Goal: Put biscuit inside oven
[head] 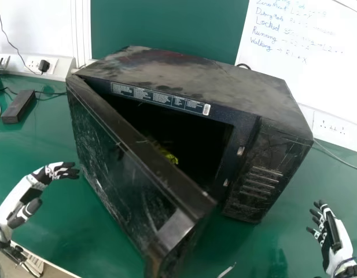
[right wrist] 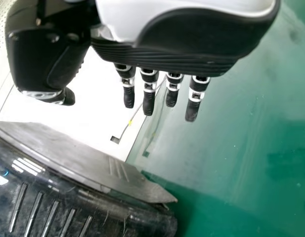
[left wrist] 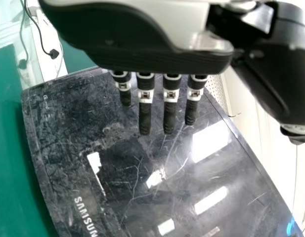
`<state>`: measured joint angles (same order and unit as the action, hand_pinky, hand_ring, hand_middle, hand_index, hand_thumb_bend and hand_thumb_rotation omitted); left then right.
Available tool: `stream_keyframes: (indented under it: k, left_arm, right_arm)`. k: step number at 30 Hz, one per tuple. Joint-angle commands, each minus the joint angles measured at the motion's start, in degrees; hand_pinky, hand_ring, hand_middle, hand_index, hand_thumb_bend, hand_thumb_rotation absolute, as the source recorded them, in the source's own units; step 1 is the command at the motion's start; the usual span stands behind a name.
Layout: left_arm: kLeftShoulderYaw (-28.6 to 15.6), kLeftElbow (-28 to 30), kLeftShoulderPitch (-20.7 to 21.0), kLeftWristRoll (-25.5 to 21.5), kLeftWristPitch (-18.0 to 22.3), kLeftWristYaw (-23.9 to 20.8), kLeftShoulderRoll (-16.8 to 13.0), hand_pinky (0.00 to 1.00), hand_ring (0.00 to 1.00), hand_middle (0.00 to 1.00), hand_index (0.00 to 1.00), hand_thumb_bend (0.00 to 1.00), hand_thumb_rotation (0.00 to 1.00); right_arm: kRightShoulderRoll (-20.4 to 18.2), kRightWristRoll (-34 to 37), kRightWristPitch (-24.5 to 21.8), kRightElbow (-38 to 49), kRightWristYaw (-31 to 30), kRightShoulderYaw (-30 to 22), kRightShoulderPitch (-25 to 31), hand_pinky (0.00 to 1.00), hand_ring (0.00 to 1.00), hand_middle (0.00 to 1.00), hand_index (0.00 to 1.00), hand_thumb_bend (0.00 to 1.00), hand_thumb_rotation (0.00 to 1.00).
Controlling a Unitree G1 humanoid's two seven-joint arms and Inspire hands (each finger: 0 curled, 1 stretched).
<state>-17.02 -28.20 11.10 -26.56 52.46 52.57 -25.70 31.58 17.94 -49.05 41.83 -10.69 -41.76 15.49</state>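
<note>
Item: left hand [head: 50,170], over the table [head: 28,156] at the outer side of the door. Fingers extended and relaxed, thumb well apart from them; grasping nothing.

Item: right hand [head: 334,237], opposite side, beyond the control-panel side of the oven. Fingers loosely straight, apart from the thumb; holding nothing.

Item: oven door [head: 111,168], black, scratched, standing ajar towards the robot. Rigid, probably smooth and slick to the touch, swinging on its far edge. Best handled by flat fingers on the outer face close to the near, free edge, where the least effort should turn it; a hard shove might shift the oven.

Item: biscuit packet [head: 168,155], yellow-green, partly seen past the door's upper edge; appears to lie within the dark cavity. Judged light, the wrapper thin and slippery, the contents brittle. Should it need moving, take it gently about the middle, fingers one side, thumb the other; squeezing would likely crumble it. The task looks all but done, closing the door being the likely remainder.

Item: oven [head: 195,78], behind the door, dusty on top. Boxy, stiff, presumably heavy; not a thing to lift.
</note>
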Motion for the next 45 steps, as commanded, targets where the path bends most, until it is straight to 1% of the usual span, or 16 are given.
stream_keyframes:
  k: [1, 4, 6, 8, 10, 14, 16, 19, 21, 25, 29, 31, 34, 37, 40, 45]
  left_arm:
    - [1.0, 0.2, 0.4, 0.3, -0.5, 0.3, -0.2, 0.72, 0.79, 0.85, 0.91, 0.66, 0.65]
    - [2.1, -0.3, 1.6, -0.1, -1.5, 1.2, 0.1, 0.73, 0.79, 0.85, 0.9, 0.67, 0.63]
    - [2.6, -2.2, 3.4, 0.0, -0.1, 2.3, 0.6, 0.73, 0.79, 0.85, 0.9, 0.67, 0.62]
    - [3.1, -3.8, 5.2, 0.5, 0.9, 3.0, 0.9, 0.72, 0.79, 0.86, 0.91, 0.67, 0.64]
    - [3.8, -4.4, 6.3, 0.5, 0.0, 3.7, 1.1, 0.72, 0.79, 0.85, 0.89, 0.71, 0.65]
    - [5.0, -8.0, 9.6, -0.7, 1.8, 7.6, 2.4, 0.71, 0.77, 0.84, 0.88, 0.73, 0.69]
    - [6.1, -9.1, 11.6, -0.1, 2.4, 9.1, 3.0, 0.7, 0.76, 0.83, 0.87, 0.74, 0.73]
    - [7.2, -10.6, 14.1, 0.4, 3.9, 10.7, 4.0, 0.66, 0.73, 0.82, 0.87, 0.74, 0.76]
    - [8.3, -10.5, 15.2, 0.9, 3.0, 11.3, 4.4, 0.65, 0.74, 0.82, 0.87, 0.74, 0.74]
    - [10.5, -10.4, 17.1, 1.9, 0.4, 11.8, 4.8, 0.66, 0.78, 0.84, 0.89, 0.71, 0.66]
    - [12.1, -9.2, 18.2, 3.9, -1.9, 10.9, 4.7, 0.66, 0.79, 0.86, 0.9, 0.69, 0.64]
    - [12.7, -8.5, 18.7, 5.5, -2.4, 9.8, 4.6, 0.66, 0.79, 0.86, 0.9, 0.67, 0.64]
    - [13.6, -7.9, 19.8, 8.3, -2.9, 7.8, 4.9, 0.65, 0.8, 0.86, 0.89, 0.67, 0.65]
    - [14.3, -8.2, 20.8, 11.4, -2.6, 5.1, 5.1, 0.64, 0.8, 0.86, 0.89, 0.67, 0.66]
    - [15.1, -8.6, 21.8, 13.8, -3.4, 2.7, 5.1, 0.64, 0.81, 0.88, 0.89, 0.66, 0.64]
    - [16.0, -10.9, 23.5, 16.0, -2.8, 0.0, 5.5, 0.66, 0.82, 0.88, 0.89, 0.63, 0.61]
  right_arm:
    - [-0.8, -0.7, -0.3, 0.5, 1.0, 0.5, -0.6, 0.91, 0.93, 0.95, 0.98, 0.63, 1.0]
    - [-1.1, -1.5, -0.5, 0.9, 1.2, 1.0, -0.9, 0.91, 0.93, 0.94, 0.96, 0.62, 1.0]
    - [-1.3, -1.8, -0.5, 1.1, 1.3, 1.2, -0.8, 0.9, 0.92, 0.94, 0.96, 0.62, 1.0]
    - [-1.3, -1.7, -0.6, 1.1, 0.9, 1.0, -0.9, 0.9, 0.92, 0.94, 0.96, 0.62, 1.0]
    - [-1.2, -1.1, -0.5, 0.8, 0.2, 0.6, -1.0, 0.91, 0.94, 0.95, 0.96, 0.62, 1.0]
    - [-1.2, -1.3, -1.7, 1.4, 0.5, 0.4, -1.4, 0.94, 0.96, 0.97, 0.98, 0.62, 1.0]
    - [-1.5, -1.7, -2.3, 2.0, 1.0, 0.6, -1.4, 0.93, 0.95, 0.97, 0.98, 0.64, 0.99]
    - [-2.0, -1.5, -3.2, 2.6, 1.2, 0.4, -1.6, 0.92, 0.94, 0.96, 0.98, 0.63, 0.99]
    - [-2.1, -1.3, -3.2, 2.4, 0.8, 0.3, -1.6, 0.92, 0.94, 0.96, 0.98, 0.62, 0.99]
    - [-1.3, -1.5, -2.9, 2.0, 0.0, 0.4, -1.3, 0.94, 0.96, 0.98, 0.99, 0.63, 1.0]
    - [-1.1, -3.3, -1.3, 1.8, -0.1, 1.1, -0.5, 0.9, 0.93, 0.95, 0.97, 0.63, 1.0]
    - [-1.7, -3.3, -1.4, 1.9, -0.1, 0.9, -0.8, 0.9, 0.92, 0.94, 0.96, 0.64, 1.0]
    - [-2.3, -2.9, -1.8, 2.2, -0.1, 0.5, -1.0, 0.9, 0.93, 0.95, 0.97, 0.65, 0.98]
    - [-2.4, -3.2, -0.5, 1.8, -0.5, 0.5, -0.7, 0.9, 0.92, 0.95, 0.96, 0.65, 0.98]
    - [-2.4, -3.1, 1.1, 1.1, -1.4, 0.3, -0.4, 0.9, 0.92, 0.95, 0.96, 0.64, 0.97]
    - [-2.4, -3.6, -0.8, 2.5, -0.5, 0.7, -0.6, 0.89, 0.92, 0.94, 0.96, 0.64, 0.97]
